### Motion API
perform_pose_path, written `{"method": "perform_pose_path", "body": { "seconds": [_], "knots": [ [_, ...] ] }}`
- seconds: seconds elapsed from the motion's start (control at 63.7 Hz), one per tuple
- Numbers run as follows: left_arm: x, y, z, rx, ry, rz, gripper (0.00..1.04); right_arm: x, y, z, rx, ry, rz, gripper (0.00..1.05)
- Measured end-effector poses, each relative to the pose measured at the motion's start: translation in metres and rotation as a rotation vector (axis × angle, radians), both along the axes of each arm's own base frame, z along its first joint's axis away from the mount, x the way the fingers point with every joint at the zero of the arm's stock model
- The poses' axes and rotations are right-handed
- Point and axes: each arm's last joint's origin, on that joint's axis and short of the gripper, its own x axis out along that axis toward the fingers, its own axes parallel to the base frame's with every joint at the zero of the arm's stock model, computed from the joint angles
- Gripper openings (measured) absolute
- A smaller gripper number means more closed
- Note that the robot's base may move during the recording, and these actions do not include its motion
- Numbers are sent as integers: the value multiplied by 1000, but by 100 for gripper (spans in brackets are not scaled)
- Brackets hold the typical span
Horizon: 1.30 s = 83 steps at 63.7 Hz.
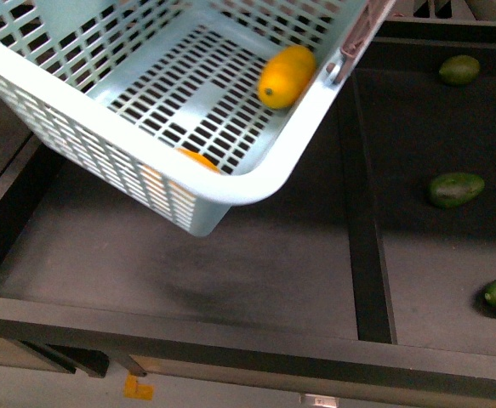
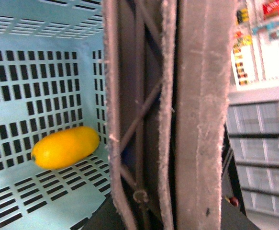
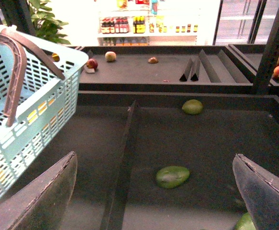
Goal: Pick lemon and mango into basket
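Your right gripper (image 3: 156, 191) has its jaws spread wide and empty above the dark display shelf (image 3: 144, 143), a green fruit (image 3: 172, 176) lying between them. Your left jaws are clenched on a grey-brown handle (image 2: 144, 115) of the basket (image 1: 256, 183), which hangs tilted off the shelf. The mango (image 1: 286, 76) lies on the slotted floor against the wall; no writing is legible.

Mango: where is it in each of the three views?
Front view: mango on the basket floor, against the far wall.
Left wrist view: mango on the slotted floor by a corner.
Right wrist view: not identifiable; only yellow patches through the slots.
Shared landmark: the basket.
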Motion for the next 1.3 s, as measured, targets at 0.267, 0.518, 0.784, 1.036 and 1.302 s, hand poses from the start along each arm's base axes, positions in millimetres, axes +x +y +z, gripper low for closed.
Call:
{"method": "perform_pose_path", "body": {
  "seconds": [0.267, 0.518, 0.784, 1.036, 1.302],
  "knots": [
    [87, 27, -77, -118, 211, 111, 16, 0, 0, 0, 0, 0, 0, 96],
    [115, 36, -86, -137, 293, 176, 16, 0, 0, 0, 0, 0, 0, 96],
    [110, 31, -102, -131, 344, 193, 17, 0, 0, 0, 0, 0, 0, 96],
    [95, 43, -85, -148, 347, 233, 66, 0, 0, 0, 0, 0, 0, 96],
    [35, 73, -17, 105, 263, 216, 95, 0, 0, 0, 0, 0, 0, 96]
  ]
}}
